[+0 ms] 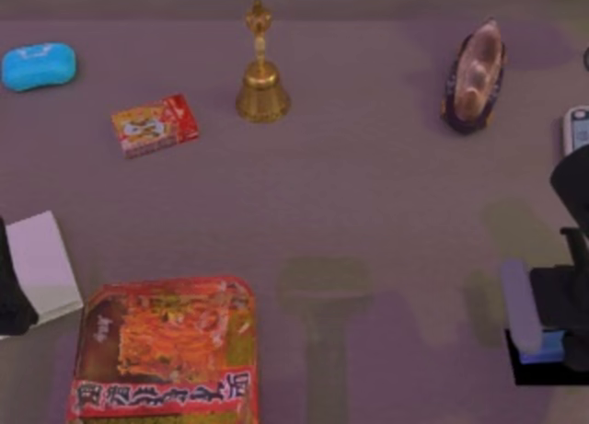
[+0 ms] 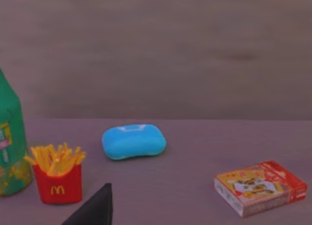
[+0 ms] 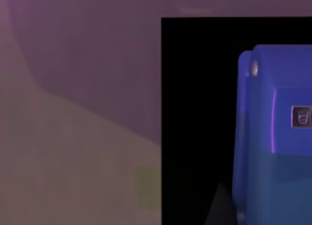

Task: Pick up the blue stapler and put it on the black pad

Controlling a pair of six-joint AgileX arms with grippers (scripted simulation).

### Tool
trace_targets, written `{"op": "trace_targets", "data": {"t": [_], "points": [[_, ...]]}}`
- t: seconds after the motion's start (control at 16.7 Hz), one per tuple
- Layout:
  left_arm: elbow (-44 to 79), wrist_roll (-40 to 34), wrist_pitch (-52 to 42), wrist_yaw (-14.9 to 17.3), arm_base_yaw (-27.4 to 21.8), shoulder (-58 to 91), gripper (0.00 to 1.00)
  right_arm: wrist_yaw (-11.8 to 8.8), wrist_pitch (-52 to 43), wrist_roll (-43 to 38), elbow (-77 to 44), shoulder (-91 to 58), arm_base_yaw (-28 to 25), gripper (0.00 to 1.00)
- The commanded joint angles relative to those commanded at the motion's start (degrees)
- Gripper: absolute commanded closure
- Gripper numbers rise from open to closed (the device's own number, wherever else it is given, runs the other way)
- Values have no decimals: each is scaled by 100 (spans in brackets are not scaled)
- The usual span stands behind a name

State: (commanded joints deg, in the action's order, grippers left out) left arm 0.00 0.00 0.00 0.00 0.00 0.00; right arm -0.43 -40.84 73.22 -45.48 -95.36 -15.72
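The blue stapler [image 1: 545, 343] lay on the black pad [image 1: 526, 373], with the right gripper [image 1: 575, 309] directly above the pad; whether its fingers gripped the stapler could not be told. The left arm sat parked well apart from the pad, at the table's left edge.

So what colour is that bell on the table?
The bell is brass gold, clearest in the top view.

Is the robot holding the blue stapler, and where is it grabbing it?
It cannot be told. The right gripper is over the blue stapler on the black pad, but its fingers are hidden. The left arm is parked.
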Motion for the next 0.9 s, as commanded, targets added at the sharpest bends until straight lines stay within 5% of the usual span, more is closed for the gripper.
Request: {"op": "trace_targets", "data": {"t": [0.54, 0.9], "points": [[0, 0, 0, 0, 0, 0, 0, 0, 0, 0, 0, 0, 0, 2], [0, 0, 0, 0, 0, 0, 0, 0, 0, 0, 0, 0, 0, 0]]}}
